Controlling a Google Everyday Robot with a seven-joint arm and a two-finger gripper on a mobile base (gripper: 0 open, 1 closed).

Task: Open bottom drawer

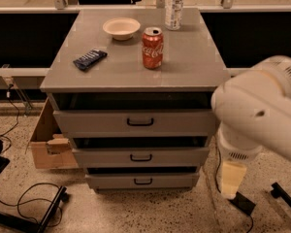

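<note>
The bottom drawer (143, 180) is the lowest and narrowest grey front of three in the grey cabinet (136, 76), with a small black bar handle (143, 181). A thin dark gap shows above its front. My gripper (231, 179) hangs at the end of the large white arm (262, 110), to the right of the cabinet, near the floor. It is level with the bottom drawer, off the drawer's right end and not touching it. The middle drawer (140, 157) and the top drawer (138, 123) sit above.
On the cabinet top stand a red soda can (152, 47), a white bowl (121, 27), a plastic bottle (174, 1) and a blue snack bar (89, 58). A cardboard box (48, 147) sits left of the cabinet. Cables (34, 203) and black parts (242, 203) lie on the floor.
</note>
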